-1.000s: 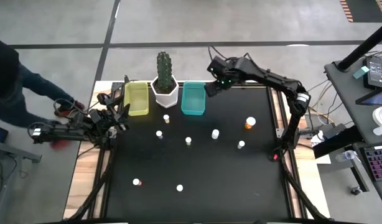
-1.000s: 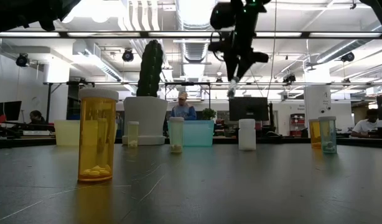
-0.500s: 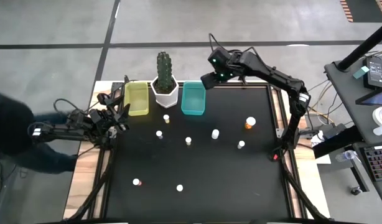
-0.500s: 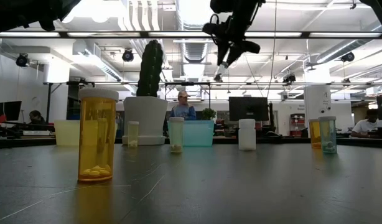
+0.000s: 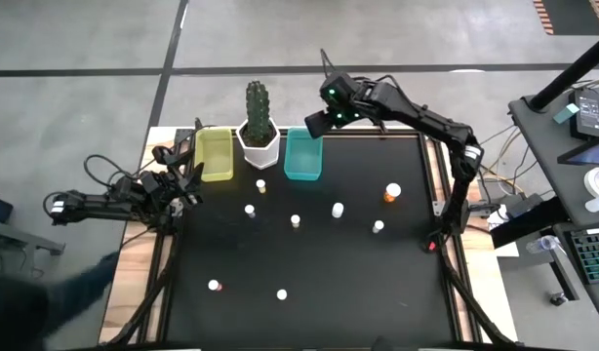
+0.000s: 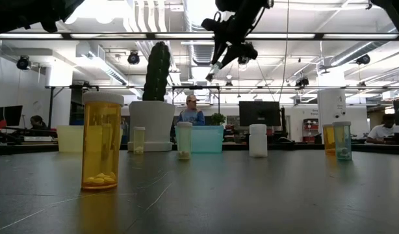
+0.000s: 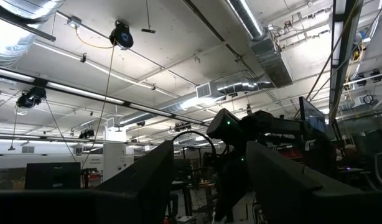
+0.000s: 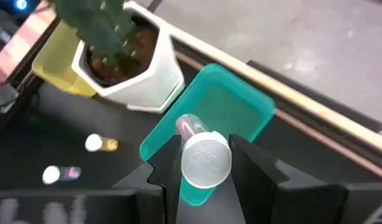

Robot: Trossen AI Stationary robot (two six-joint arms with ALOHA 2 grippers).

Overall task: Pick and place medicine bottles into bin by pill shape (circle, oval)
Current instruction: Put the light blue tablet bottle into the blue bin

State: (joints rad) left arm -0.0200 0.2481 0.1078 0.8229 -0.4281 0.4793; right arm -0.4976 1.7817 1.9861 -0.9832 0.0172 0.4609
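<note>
A medicine bottle (image 8: 204, 158) is clamped, cap toward the wrist, by the right gripper (image 8: 203, 163) directly above the teal bin (image 8: 234, 106), apparently positioned for a drop. Beside the yellow bin (image 5: 215, 153), the left gripper (image 5: 182, 182) is parked unclenched, empty.

Black table (image 5: 309, 263) seen from straight above. Along the far edge: yellow bin (image 5: 215, 154), white hexagonal cactus pot (image 5: 259, 141), teal bin (image 5: 302, 154) — side by side. Right gripper (image 5: 315, 121) hangs over the teal bin's far edge; what it carries can't be made out. Left gripper (image 5: 188, 183) sits at the table's left edge, near the yellow bin. Medicine bottles (image 5: 296, 221) scattered upright across the table — one orange-bodied bottle (image 5: 391, 192) on the right.
</note>
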